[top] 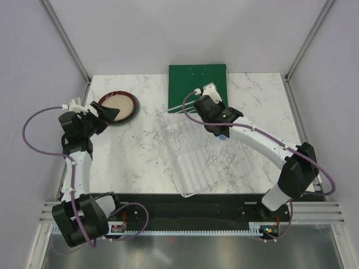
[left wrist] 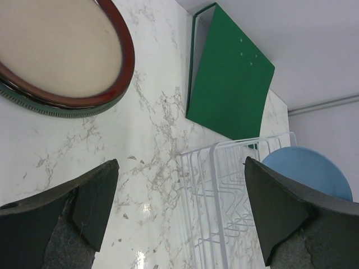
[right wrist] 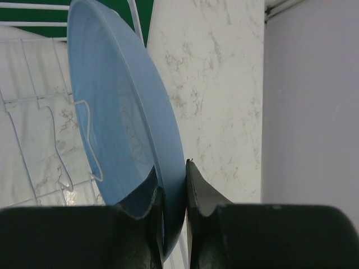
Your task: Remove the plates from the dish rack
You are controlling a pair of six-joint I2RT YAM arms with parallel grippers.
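Right wrist view: right claw (right wrist: 174, 175) pinches the rim of the blue plate (right wrist: 118, 101), which stands on edge in the rack (top: 210, 159). The right arm (top: 258, 140) stretches across the rack. The left claw (left wrist: 180, 162) gapes above the table (left wrist: 151, 129), near the red-rimmed plate (left wrist: 61, 50).

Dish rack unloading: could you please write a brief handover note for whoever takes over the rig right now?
Left gripper: open, empty, over the table beside the stack.
Right gripper: closed on the rim of the light blue plate, standing on edge in the dish rack.
Done: red-brown rimmed plate lies on the grey-green plate, left of the rack.
Left: lift the blue plate out; no other plate shows in the rack.
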